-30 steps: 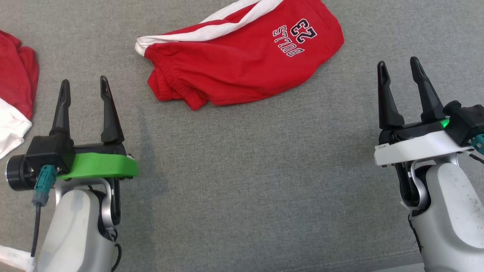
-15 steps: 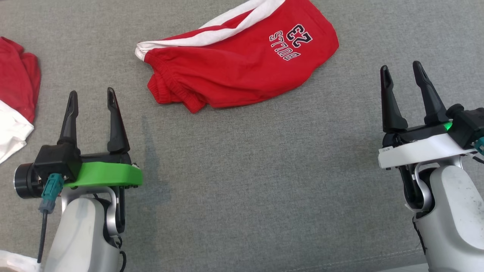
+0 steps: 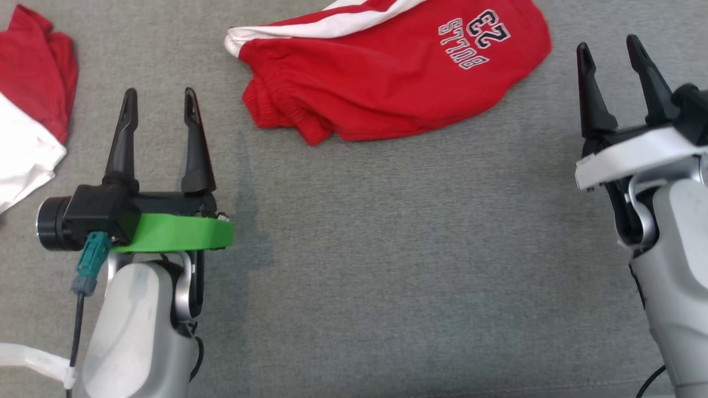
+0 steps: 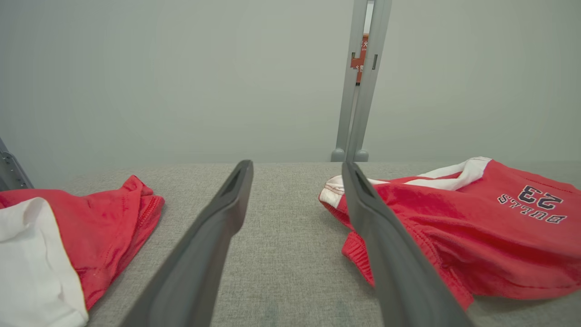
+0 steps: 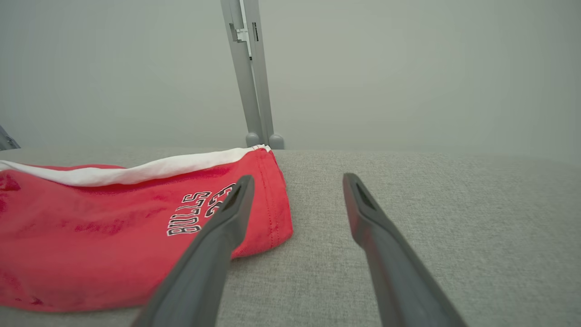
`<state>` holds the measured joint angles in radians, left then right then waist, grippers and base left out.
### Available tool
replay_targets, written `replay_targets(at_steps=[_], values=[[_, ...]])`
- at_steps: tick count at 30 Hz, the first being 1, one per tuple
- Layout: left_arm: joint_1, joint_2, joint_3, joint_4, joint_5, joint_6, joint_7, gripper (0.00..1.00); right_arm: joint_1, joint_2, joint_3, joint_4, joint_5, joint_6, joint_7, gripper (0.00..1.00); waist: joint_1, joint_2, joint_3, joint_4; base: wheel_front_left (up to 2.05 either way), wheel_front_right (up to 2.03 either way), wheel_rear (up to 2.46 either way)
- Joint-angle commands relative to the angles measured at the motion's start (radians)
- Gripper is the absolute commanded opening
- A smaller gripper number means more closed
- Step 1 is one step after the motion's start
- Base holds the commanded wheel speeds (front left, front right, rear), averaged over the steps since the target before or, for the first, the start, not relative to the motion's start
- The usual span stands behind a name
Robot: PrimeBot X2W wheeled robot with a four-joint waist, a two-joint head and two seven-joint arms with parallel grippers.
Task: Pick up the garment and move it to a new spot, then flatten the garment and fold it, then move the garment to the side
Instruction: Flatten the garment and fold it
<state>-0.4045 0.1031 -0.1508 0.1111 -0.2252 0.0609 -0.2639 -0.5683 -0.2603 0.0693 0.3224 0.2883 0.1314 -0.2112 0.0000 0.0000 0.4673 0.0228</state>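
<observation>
The garment (image 3: pixel 387 72) is a pair of red shorts with a white side stripe and "BULLS 23" print, lying crumpled on the grey fabric surface (image 3: pixel 387 249) at the top middle of the head view. My left gripper (image 3: pixel 160 97) stands open to its lower left, apart from the cloth. My right gripper (image 3: pixel 608 44) is open just right of the printed leg end, not touching it. In the left wrist view the garment (image 4: pixel 476 227) lies right of the open left gripper (image 4: pixel 297 165). The right wrist view has the garment (image 5: pixel 91 236) left of the open right gripper (image 5: pixel 298 178).
A second red and white piece of clothing (image 3: pixel 33 110) lies at the far left, also seen in the left wrist view as a red and white heap (image 4: pixel 68 240). A grey upright post (image 4: pixel 358 91) and a pale wall stand behind the surface's far edge.
The head camera has shifted, so everything sits further right and higher. Both grippers have moved a little forward relative to the garment. Both stay open and hold nothing.
</observation>
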Motion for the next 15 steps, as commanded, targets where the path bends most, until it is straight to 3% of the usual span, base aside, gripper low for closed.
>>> replay_targets(at_steps=[1, 14, 15], values=[[-0.021, -0.008, -0.004, -0.003, 0.012, -0.008, 0.0, 1.0, -0.035, -0.011, 0.011, 0.028, 0.005, -0.001, 0.008, 1.0, 0.0, 0.0, 0.047, 0.054, 0.0, 0.0, 0.0], [-0.048, -0.043, -0.041, -0.001, 0.019, -0.032, 0.0, 1.0, -0.274, -0.051, 0.12, 0.419, 0.038, -0.001, 0.151, 1.0, 0.0, 0.0, 0.059, 0.125, 0.0, 0.0, 0.0], [-0.048, -0.044, -0.042, 0.001, 0.02, -0.033, 0.0, 1.0, -0.281, -0.046, 0.132, 0.443, 0.052, -0.001, 0.171, 0.75, 0.0, 0.0, 0.058, 0.126, 0.0, 0.0, 0.0]])
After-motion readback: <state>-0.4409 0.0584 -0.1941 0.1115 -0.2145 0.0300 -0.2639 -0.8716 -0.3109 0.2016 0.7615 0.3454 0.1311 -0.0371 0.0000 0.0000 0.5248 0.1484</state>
